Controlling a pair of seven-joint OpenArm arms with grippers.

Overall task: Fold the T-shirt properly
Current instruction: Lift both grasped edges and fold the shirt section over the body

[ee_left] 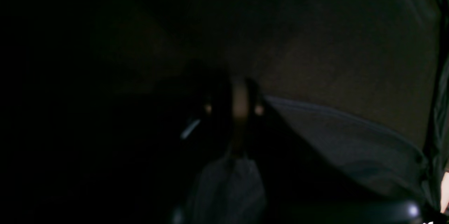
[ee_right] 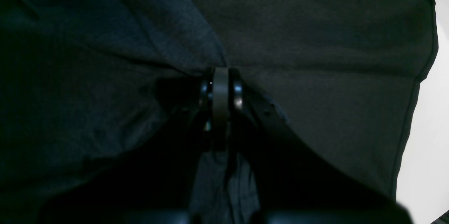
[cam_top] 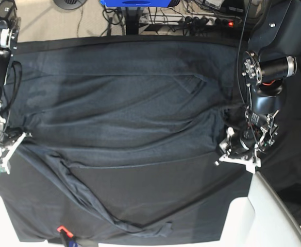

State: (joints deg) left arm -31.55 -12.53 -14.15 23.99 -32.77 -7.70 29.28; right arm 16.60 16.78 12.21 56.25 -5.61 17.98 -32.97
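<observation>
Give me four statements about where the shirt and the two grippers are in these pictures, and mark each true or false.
1. The dark slate-grey knit T-shirt is spread across the black tablecloth. True.
2. The right gripper is shut on the shirt's fabric. True.
3. The left gripper hangs high above the table, far from the shirt. False: it is down at the shirt's edge.
4. The shirt is folded into a small square. False: it lies wide open, one long sleeve trailing toward the near edge.
</observation>
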